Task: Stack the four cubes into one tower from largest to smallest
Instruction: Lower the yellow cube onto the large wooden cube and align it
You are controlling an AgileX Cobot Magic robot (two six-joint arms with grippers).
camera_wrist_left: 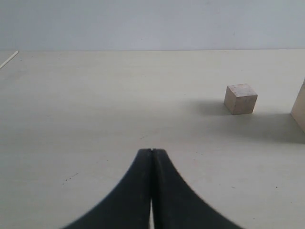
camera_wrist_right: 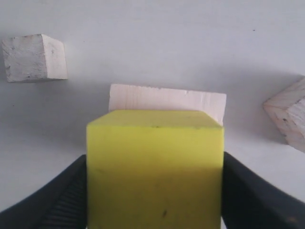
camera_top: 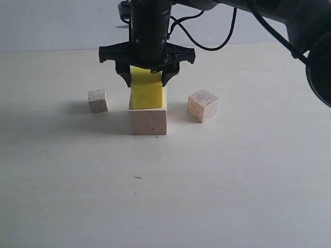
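Yellow cube (camera_top: 147, 93) sits on top of large pale wood cube (camera_top: 148, 121), roughly centred, its faces slightly turned against the base. Two-cube stack stands mid-counter (camera_top: 207, 181). Right jaws come down from above and pinch the yellow cube on its two side faces near the top; the right wrist view shows the black pads against both sides. Tiny wood cube (camera_top: 98, 101) lies left of the stack, apart from it. Medium wood cube (camera_top: 202, 105) lies right of the stack, apart, turned corner-forward. Left jaws are pressed together, tips well above bare counter, well apart from the tiny cube.
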